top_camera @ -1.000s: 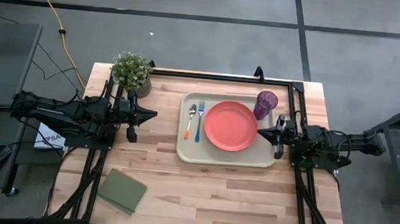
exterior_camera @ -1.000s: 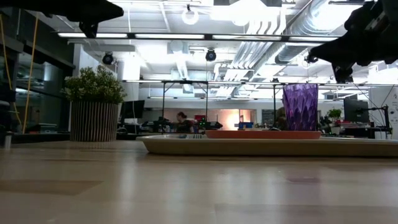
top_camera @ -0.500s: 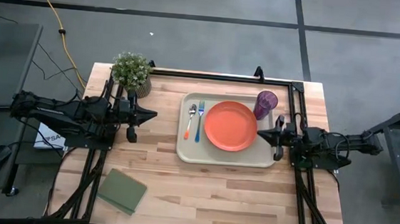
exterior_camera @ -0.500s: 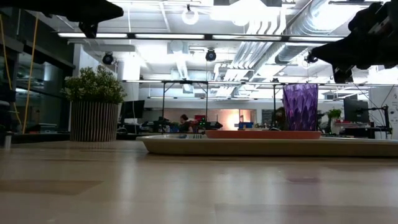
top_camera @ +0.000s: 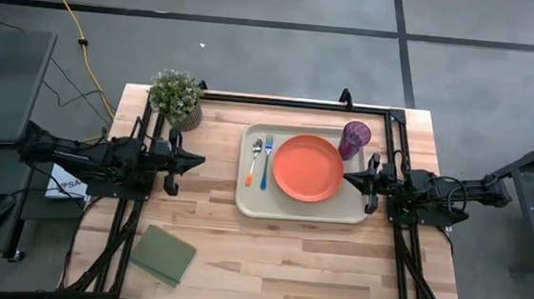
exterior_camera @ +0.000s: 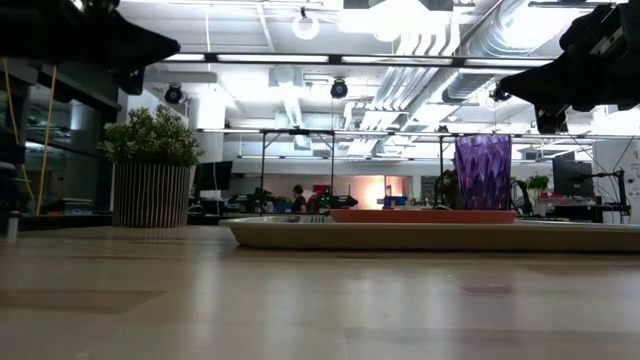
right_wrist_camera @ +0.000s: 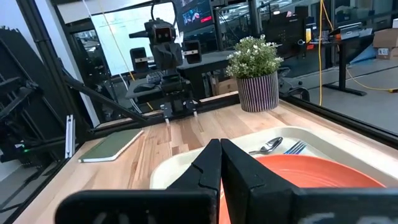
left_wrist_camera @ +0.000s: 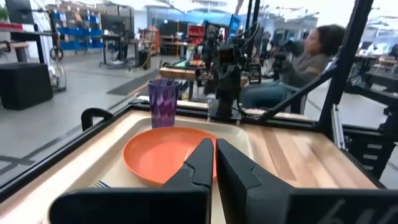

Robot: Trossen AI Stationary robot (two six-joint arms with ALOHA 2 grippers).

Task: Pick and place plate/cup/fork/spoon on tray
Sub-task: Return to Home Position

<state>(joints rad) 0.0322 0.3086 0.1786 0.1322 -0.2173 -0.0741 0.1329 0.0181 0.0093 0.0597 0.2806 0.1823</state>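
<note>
My left gripper [left_wrist_camera: 215, 144] has its fingers pressed together on nothing and hangs above bare wood, apart from the tray [top_camera: 244, 203]. My right gripper [right_wrist_camera: 220, 146] is likewise clenched and empty, raised over the tray's opposite end just beside the plate [top_camera: 307, 168].

All four pieces lie on the tray. The plate is in the middle, the cup [top_camera: 355, 134] stands upright at a far corner, and the fork [top_camera: 267, 161] and spoon [top_camera: 254, 160] lie side by side next to the plate, the spoon on the outside.

I judge the plate stiff, light and slick, best pinched at its rim. The faceted cup looks light and easy to tip, so I would take it across the wall, low down. The cutlery is thin and flat, so I would nip it across the handle.

I can read no brand or writing on any piece.
</note>
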